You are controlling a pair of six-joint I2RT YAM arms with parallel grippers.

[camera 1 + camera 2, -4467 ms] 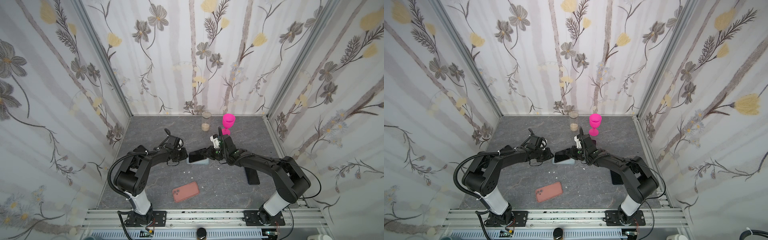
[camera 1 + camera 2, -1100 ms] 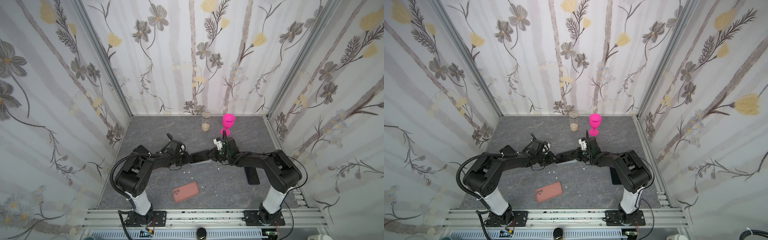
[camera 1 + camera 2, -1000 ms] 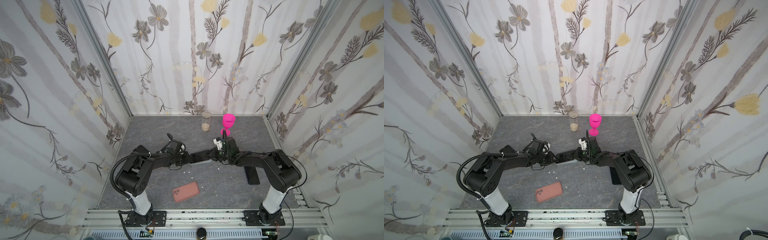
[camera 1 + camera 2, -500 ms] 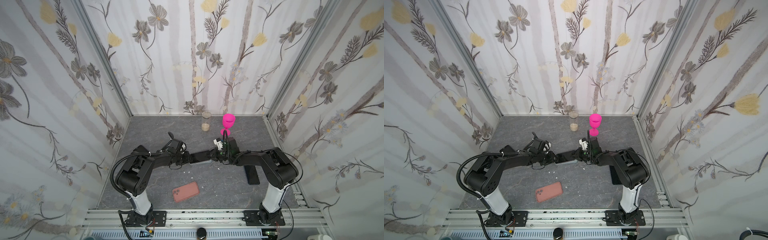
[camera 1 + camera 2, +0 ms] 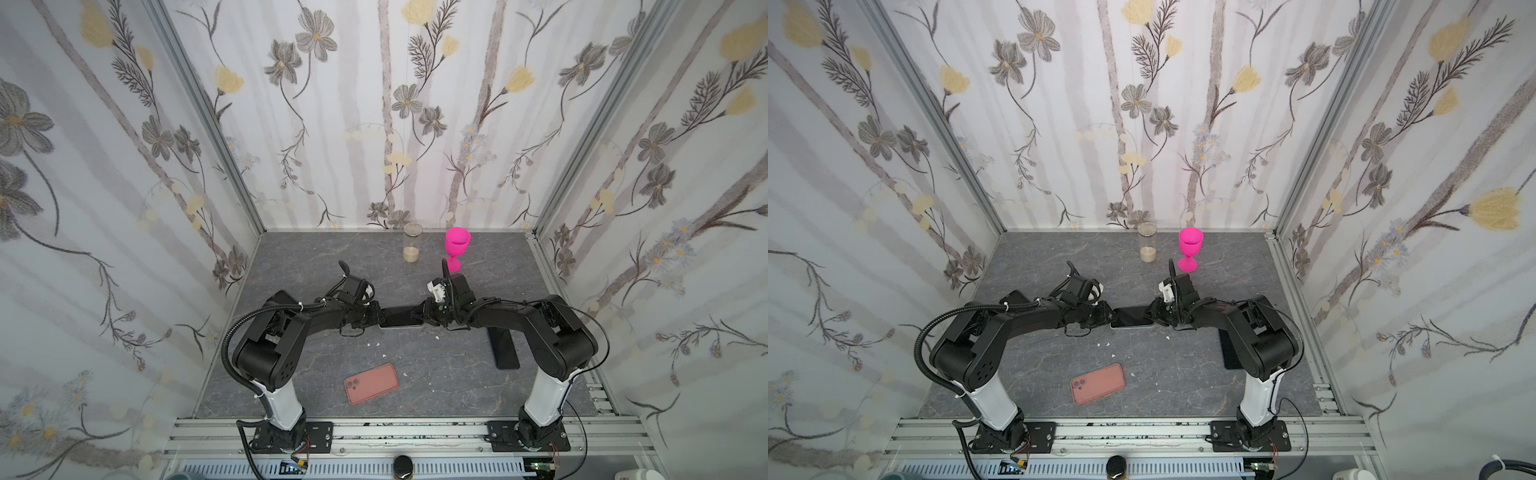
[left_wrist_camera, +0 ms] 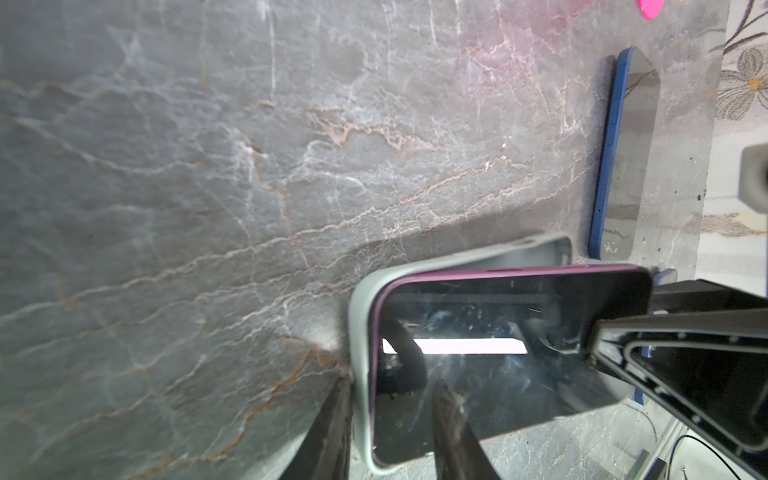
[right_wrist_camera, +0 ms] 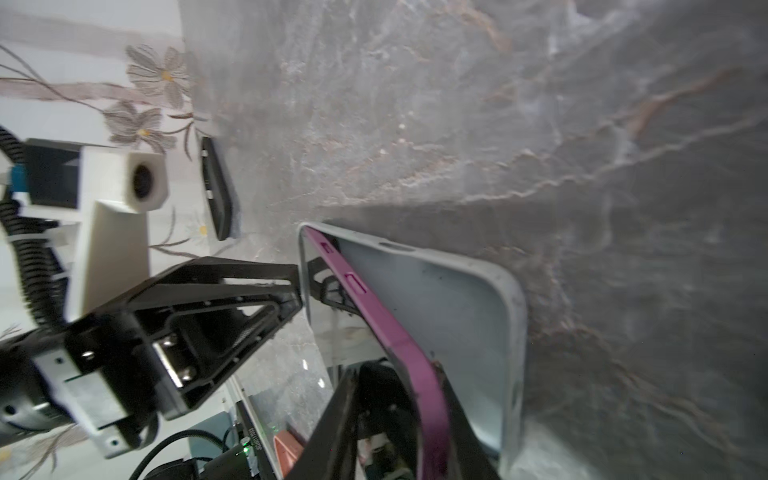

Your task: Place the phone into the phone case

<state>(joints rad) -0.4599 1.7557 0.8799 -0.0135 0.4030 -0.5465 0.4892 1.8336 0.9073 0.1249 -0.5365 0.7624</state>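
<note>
Left wrist view showed the purple-edged black phone [image 6: 498, 353] half seated in the pale grey rubber case [image 6: 358, 316], long axis spanning both grippers. The left gripper [image 6: 390, 399] clamped one case end; the right gripper [image 7: 399, 390] sat at the opposite end, holding the phone's edge.

On my feed the phone [image 6: 478, 386] shows glossy, smudged glass with a satin purple rim; the phone case [image 6: 358, 353] looks matt, perhaps soft plastic; the table [image 6: 208, 166] is smooth, veined stone-look.

A pink goblet [image 5: 457, 245] stands beside a clear glass [image 5: 412, 243] at the back of the grey surface [image 5: 299, 266], a salmon phone [image 5: 371, 383] lying camera-up near the front
</note>
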